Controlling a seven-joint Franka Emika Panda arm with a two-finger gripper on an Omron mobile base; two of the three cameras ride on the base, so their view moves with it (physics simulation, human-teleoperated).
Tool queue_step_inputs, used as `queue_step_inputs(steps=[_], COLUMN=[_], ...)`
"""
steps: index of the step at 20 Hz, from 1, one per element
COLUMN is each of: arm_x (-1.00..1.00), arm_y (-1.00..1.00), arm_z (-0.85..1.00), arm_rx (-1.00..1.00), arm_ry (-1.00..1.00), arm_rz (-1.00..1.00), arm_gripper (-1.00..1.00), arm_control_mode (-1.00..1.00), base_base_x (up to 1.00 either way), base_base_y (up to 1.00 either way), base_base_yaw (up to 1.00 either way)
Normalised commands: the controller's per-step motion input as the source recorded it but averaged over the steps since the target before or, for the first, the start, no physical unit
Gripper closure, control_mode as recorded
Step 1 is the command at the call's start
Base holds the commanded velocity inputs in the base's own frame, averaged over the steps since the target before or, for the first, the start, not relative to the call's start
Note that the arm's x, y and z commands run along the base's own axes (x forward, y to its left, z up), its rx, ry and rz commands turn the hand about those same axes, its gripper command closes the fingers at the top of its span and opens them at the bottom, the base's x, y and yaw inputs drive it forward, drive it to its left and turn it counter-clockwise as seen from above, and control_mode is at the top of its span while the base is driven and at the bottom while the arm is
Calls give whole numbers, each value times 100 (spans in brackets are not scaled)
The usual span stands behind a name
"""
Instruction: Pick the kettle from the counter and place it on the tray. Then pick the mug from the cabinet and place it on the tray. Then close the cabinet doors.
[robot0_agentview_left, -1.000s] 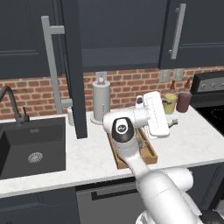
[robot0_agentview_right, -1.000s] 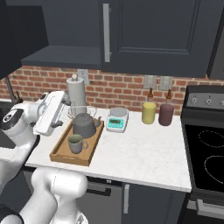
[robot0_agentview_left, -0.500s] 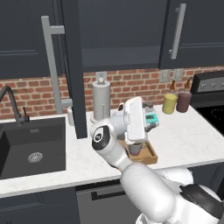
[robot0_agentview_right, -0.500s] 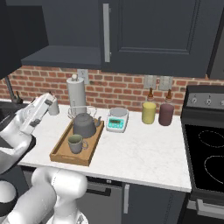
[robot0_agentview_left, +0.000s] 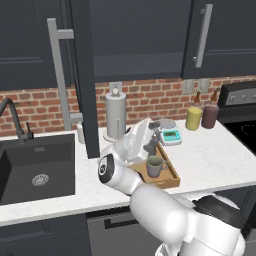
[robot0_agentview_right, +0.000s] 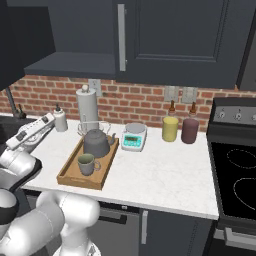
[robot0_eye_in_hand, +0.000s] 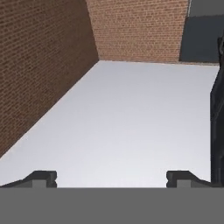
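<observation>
**Cabinet doors next: arm has swung off the tray**

Kettle (robot0_agentview_right: 96, 143) and mug (robot0_agentview_right: 86, 163) both sit on the tray (robot0_agentview_right: 68, 175), to the right of the gripper (robot0_eye_in_hand: 112, 178), which has swung toward the sink side, fingers wide apart and empty. One cabinet door remains open above it.

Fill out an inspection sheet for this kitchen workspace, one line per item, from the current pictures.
Surface: white marbled counter, dark sink set in it.
Job's things: kettle and mug both stand on the tray; one cabinet door stands open beside the sink, the shelf behind it bare.
Clutter: paper-towel roll, scale, yellow jar, maroon cup, small white bottle.
Grippers: gripper open, holding nothing, fingertips spread wide.
Cables: nothing seen.
Surroundings: red brick backsplash, black stove at the counter's end.
</observation>
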Motion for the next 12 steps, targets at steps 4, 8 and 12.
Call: queue_step_inputs(steps=[4,8,12], arm_x=[-35,-27,-21], arm_y=[10,15,24], arm_z=[9,14,22], arm_rx=[0,0,0], arm_ry=[38,24,17], arm_rz=[-13,-9,-4], arm_gripper=[-100,-100,-100], arm_control_mode=[-100,-100,-100], base_base_x=[0,0,0], base_base_y=[0,0,0], base_base_yaw=[0,0,0])
